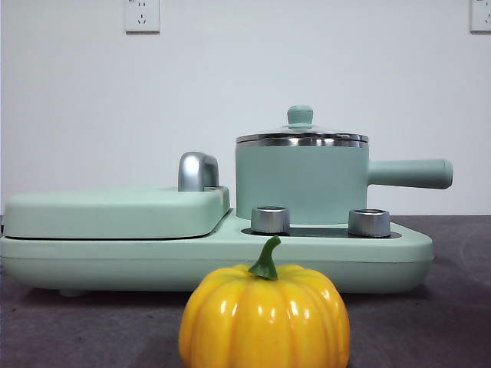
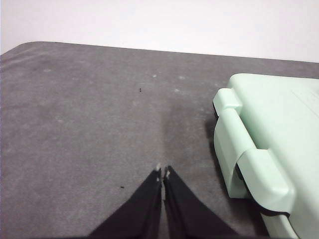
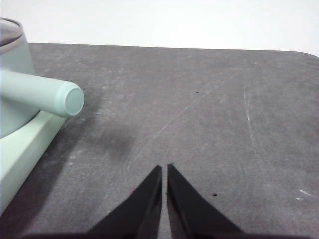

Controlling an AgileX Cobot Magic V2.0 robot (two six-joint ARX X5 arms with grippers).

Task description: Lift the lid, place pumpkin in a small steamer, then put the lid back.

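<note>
Pumpkin (image 1: 265, 318) nearest | lid (image 1: 301, 136) on small steamer (image 1: 301, 182) | left tool (image 2: 163, 173), right tool (image 3: 164, 168) narrow, empty

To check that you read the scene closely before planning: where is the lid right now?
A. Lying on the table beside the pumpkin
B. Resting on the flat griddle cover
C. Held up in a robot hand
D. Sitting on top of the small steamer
D: in the front view the lid sits closed on the rim of the small steamer, its knob on top, while the pumpkin stands on the table in front.
</note>
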